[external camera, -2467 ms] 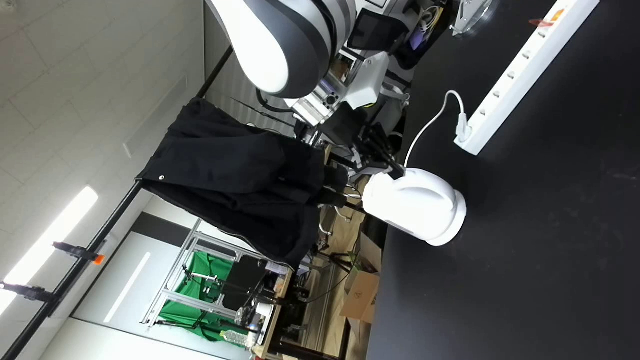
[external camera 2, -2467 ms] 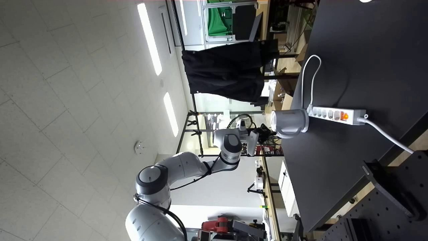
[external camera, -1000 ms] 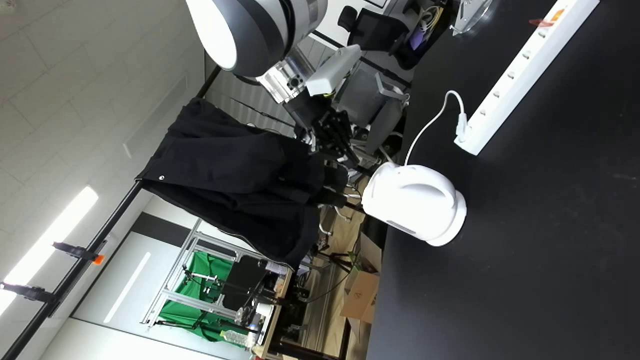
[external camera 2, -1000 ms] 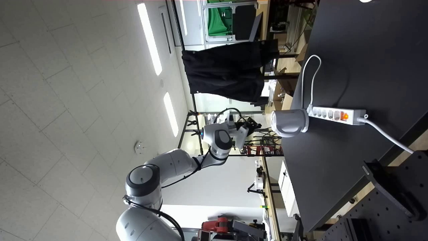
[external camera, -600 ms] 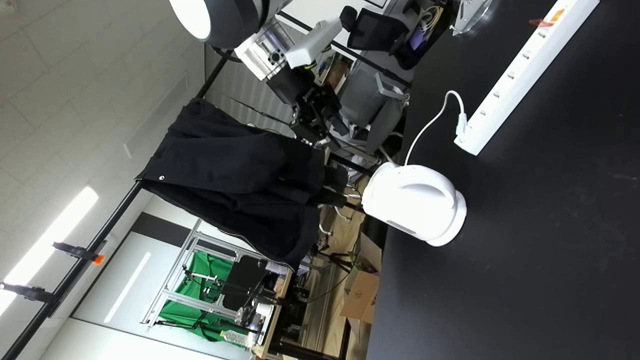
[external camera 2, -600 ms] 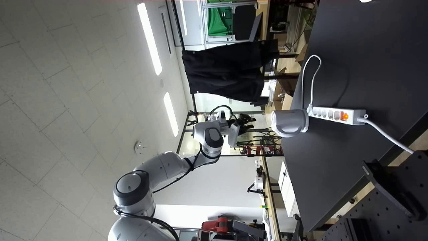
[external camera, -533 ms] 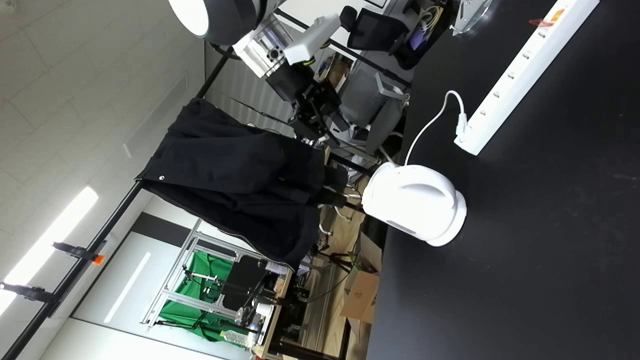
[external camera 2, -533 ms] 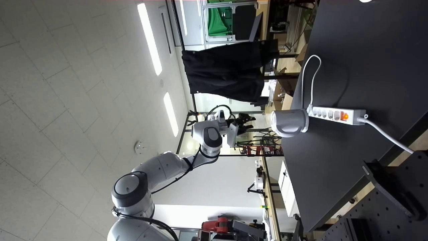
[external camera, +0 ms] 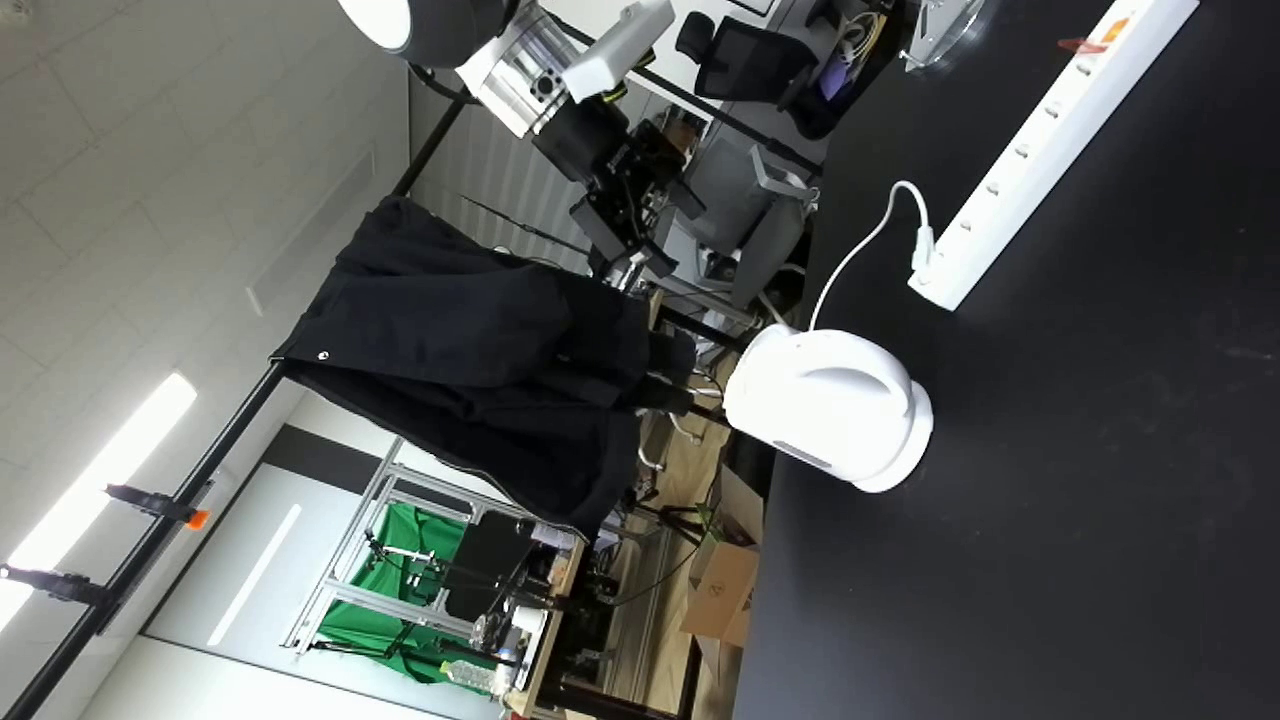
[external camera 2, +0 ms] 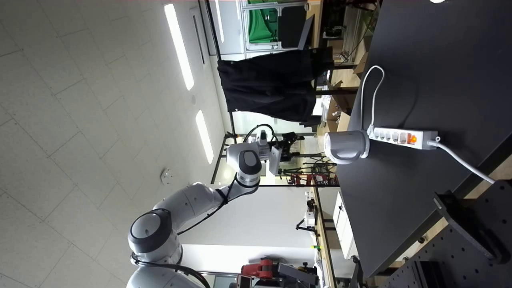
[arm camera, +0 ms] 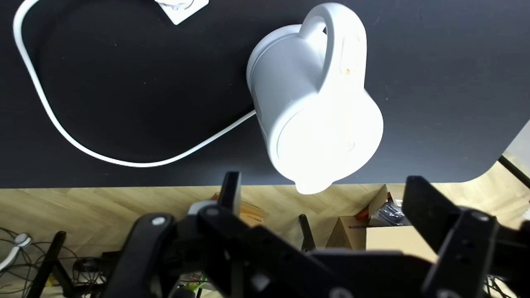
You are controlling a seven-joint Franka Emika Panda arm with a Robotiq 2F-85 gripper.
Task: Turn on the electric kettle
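The white electric kettle stands on the dark table, its lid and spout towards the camera in the wrist view and its lid washed out by glare. A small amber spot shows on its handle. In both exterior views, which lie sideways, the kettle has its top facing picture left. My gripper is in the air above the kettle and clear of it. Its two fingers are spread wide in the wrist view, and nothing is held at the gripper.
A white cord loops from the kettle to the power strip, whose switch glows orange. The table edge runs close by the spout. Cardboard boxes sit on the floor beyond. A black cloth hangs in the background.
The gripper has drawn back from the top of the kettle's handle, up and away, and its fingers have gone from shut to spread wide. The kettle has stayed in place.
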